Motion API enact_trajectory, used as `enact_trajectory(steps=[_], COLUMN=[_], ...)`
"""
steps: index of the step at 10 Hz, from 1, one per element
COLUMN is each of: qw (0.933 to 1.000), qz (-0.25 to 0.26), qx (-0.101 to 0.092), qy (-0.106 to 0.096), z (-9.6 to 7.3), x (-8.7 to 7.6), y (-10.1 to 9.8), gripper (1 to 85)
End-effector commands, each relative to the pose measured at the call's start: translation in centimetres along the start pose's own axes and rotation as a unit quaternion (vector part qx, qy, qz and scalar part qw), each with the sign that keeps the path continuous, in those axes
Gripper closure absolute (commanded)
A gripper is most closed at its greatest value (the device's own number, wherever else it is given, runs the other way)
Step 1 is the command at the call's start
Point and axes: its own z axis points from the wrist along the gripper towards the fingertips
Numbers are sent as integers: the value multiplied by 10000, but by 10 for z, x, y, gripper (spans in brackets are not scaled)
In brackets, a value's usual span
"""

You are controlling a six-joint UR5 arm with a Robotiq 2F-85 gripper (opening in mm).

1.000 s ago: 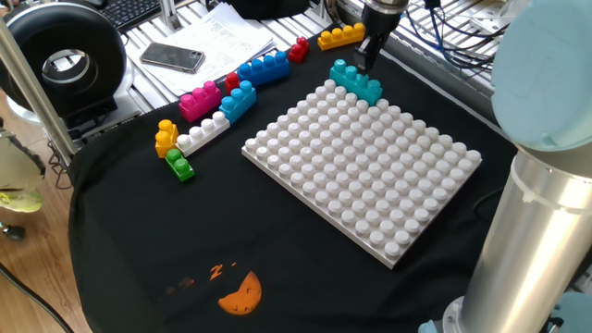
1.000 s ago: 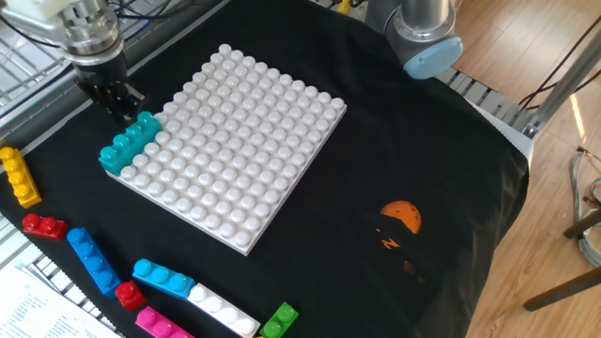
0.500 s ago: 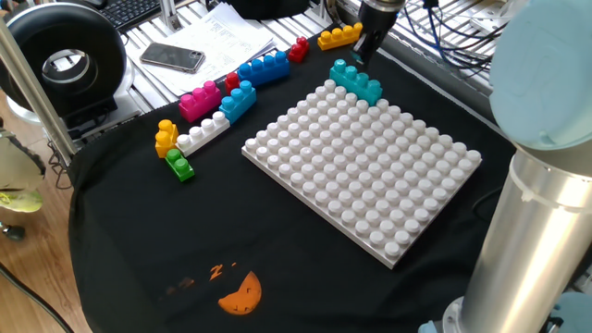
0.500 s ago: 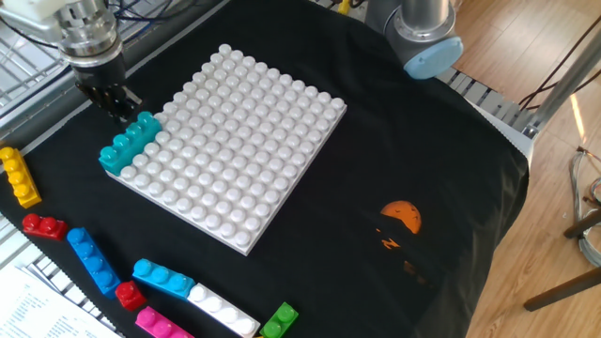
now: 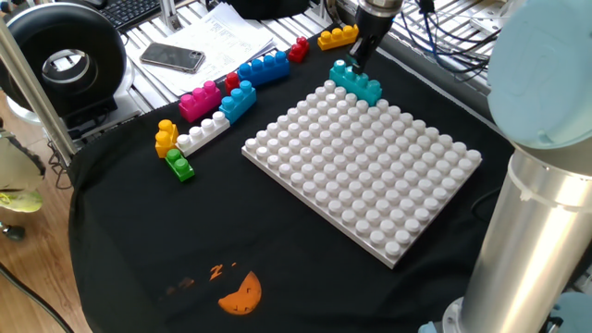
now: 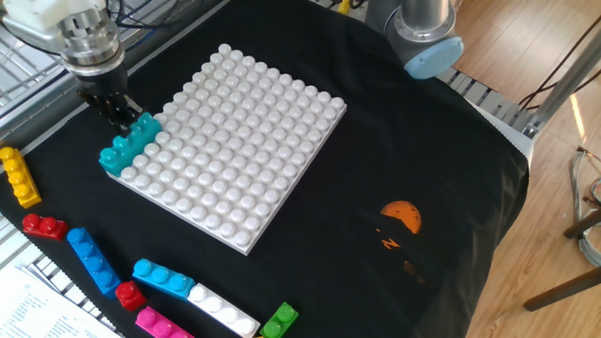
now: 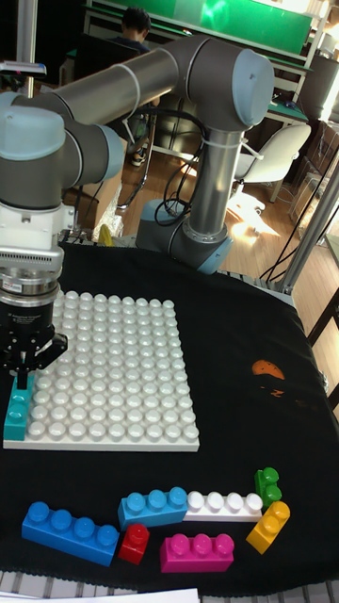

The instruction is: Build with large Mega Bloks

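Observation:
A teal brick (image 5: 357, 81) (image 6: 129, 145) (image 7: 17, 415) sits along the edge row of the white studded baseplate (image 5: 365, 166) (image 6: 225, 141) (image 7: 118, 372), at one corner. My gripper (image 5: 355, 63) (image 6: 120, 115) (image 7: 22, 377) points straight down at the middle of this brick. Its fingers come together to a narrow tip that is at the brick's middle studs. The other Mega Bloks lie loose on the black cloth: yellow (image 5: 340, 35), blue (image 5: 264, 67), pink (image 5: 201, 100), white (image 5: 203, 132), green (image 5: 179, 165), and red (image 5: 298, 48).
The arm's base (image 6: 418, 33) stands at the cloth's far side, and its column (image 5: 546, 176) fills the right of one fixed view. A phone (image 5: 172, 57), papers and a black round device (image 5: 60, 60) lie beyond the loose bricks. An orange mark (image 5: 240, 294) is on the cloth.
My gripper has shifted a little sideways and come down at the middle of the teal brick. The brick and the loose bricks have not moved.

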Motion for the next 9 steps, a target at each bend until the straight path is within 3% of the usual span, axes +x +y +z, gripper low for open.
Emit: enact_trajectory(steps=[1, 3, 4, 6, 7, 9], qw=[10000, 10000, 10000, 9988, 9978, 9924], qz=[37, 24, -62, -441, -658, -1228], qx=[-18, -37, -29, -199, -101, -114], qy=[-54, -34, 7, -1, -17, -47], z=[3, -5, -13, -19, -19, -20], x=[-3, -1, -1, -10, -16, -34], y=[0, 1, -1, -2, -3, 9], gripper=[840, 837, 770, 493, 463, 417])
